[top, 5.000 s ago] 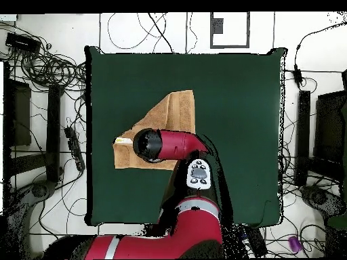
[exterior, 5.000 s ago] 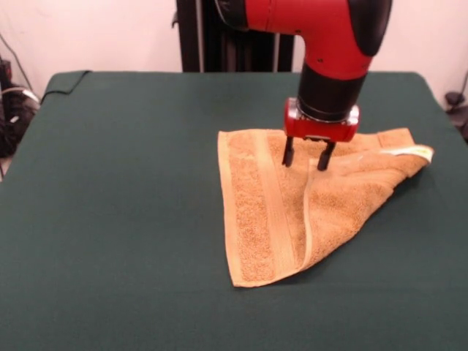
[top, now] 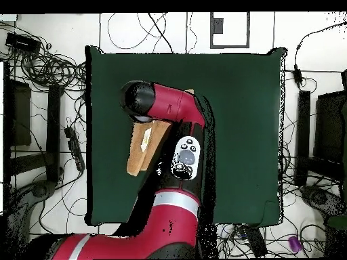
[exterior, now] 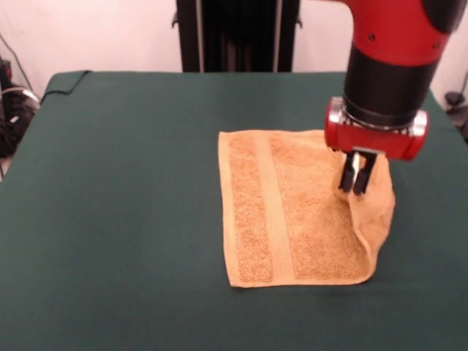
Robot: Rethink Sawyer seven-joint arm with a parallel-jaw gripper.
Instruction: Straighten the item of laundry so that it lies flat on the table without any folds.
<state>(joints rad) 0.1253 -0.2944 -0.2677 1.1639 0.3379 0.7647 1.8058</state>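
Note:
The orange-tan towel [exterior: 292, 212] lies right of centre on the dark green table [exterior: 110, 183]. A flat woven band runs down its left part. Its right edge is raised and folded inward, with a crease running toward the near right corner. My gripper [exterior: 355, 189] hangs from the red and black arm over the towel's far right part. Its fingers stand close together, with the tips at the top of that crease, pinching the cloth. In the overhead view the arm covers the gripper and most of the towel [top: 140, 154]. A small white label shows.
Bare green table [top: 244, 122] stretches wide on all sides of the towel. The robot's black pedestal [exterior: 238, 33] stands behind the far edge. Cables and dark equipment [top: 41, 74] lie on the floor around the table.

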